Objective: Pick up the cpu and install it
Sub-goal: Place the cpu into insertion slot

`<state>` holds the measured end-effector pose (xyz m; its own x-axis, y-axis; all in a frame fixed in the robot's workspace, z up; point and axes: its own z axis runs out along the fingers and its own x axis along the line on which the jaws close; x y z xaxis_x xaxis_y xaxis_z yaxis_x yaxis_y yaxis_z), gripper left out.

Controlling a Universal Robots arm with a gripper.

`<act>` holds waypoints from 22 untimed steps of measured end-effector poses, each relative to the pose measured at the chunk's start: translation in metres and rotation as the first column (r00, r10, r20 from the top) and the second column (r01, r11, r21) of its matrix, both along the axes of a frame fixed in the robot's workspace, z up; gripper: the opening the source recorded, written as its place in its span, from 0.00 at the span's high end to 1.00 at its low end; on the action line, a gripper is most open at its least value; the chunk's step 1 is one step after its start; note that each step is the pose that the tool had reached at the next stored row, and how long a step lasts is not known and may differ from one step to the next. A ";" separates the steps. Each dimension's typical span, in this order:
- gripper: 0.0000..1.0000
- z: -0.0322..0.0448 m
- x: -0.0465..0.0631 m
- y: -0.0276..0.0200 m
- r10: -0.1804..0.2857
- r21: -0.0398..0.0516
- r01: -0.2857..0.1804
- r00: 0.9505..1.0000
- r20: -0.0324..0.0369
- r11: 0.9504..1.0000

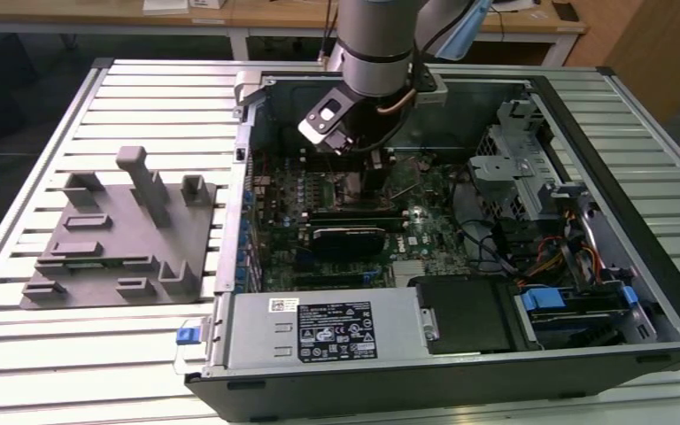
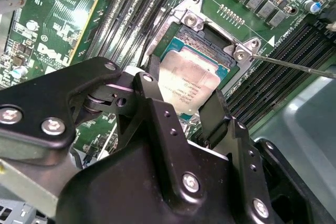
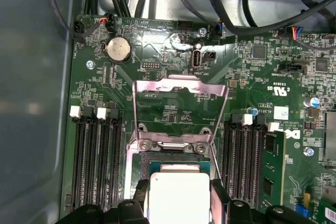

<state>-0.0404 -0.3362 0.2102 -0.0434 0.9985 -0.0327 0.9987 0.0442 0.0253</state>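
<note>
An open computer case (image 1: 459, 394) lies on the slatted table (image 1: 68, 372), with a grey tray (image 1: 92, 274) of upright posts beside it on the exterior view's left. Further in, at the upper centre of that frame, the arm (image 1: 370, 44) stands over the motherboard (image 1: 428, 208). In the second wrist view the gripper (image 2: 185, 95) is clenched on the cpu (image 2: 190, 77) — a black finger (image 2: 214, 116) pressed to each of two opposite edges, the pale metal top facing up. The chip sits straight below the hand, its edges square with the socket (image 2: 207, 34) and still a little above its frame. It is not yet seated. Beyond the socket, in the first wrist view, the load plate (image 3: 181, 90) stands hinged up and clear — by the look of it, nothing lies between chip and seat.
</note>
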 end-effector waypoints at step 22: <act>0.46 -0.0140 -0.001 0.0004 -0.024 0.001 0.024 1.000 0.000 1.000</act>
<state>-0.0415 -0.3357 0.1962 -0.0191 0.9993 -0.0314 0.9995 0.0199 0.0252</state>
